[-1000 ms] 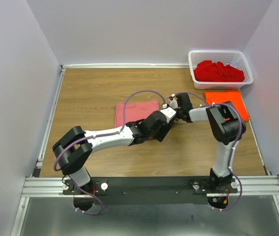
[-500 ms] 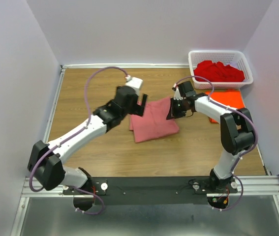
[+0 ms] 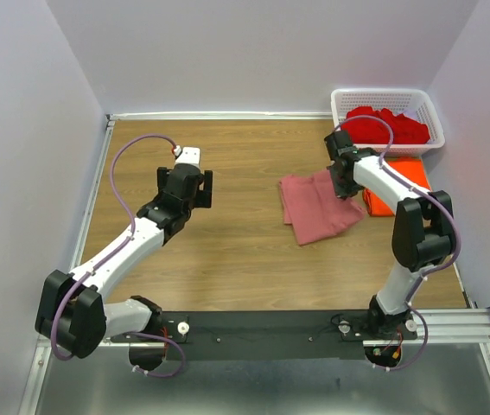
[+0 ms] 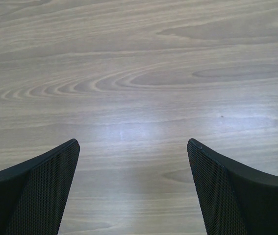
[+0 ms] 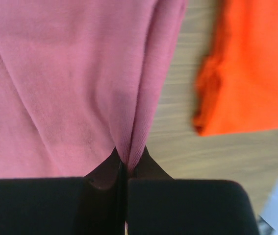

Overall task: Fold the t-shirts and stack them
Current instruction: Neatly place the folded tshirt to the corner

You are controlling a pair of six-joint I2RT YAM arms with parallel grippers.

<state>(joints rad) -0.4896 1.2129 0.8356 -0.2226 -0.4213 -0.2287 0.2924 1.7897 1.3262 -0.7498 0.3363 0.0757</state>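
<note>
The folded salmon-pink t-shirt [image 3: 315,212] lies on the table right of centre. My right gripper [image 3: 346,183] is shut on its far right edge. In the right wrist view the pink t-shirt [image 5: 70,83] is bunched into a fold pinched between the shut jaws of the right gripper [image 5: 127,160]. The folded orange t-shirt [image 3: 410,171] lies just right of it, partly under the right arm, and shows again as the orange t-shirt [image 5: 256,63] with bare wood between the two. My left gripper [image 3: 194,187] hovers open over bare wood at the left, and the left gripper [image 4: 133,143] holds nothing.
A white lattice basket [image 3: 387,92] at the back right corner holds crumpled deep red t-shirts [image 3: 385,125]. Grey walls close in the table on three sides. A metal rail [image 3: 270,324] with the arm bases runs along the near edge.
The left gripper opened, let go of the pink t-shirt and swung back to the left. The right gripper dragged the folded pink t-shirt rightward, close to the orange one.
</note>
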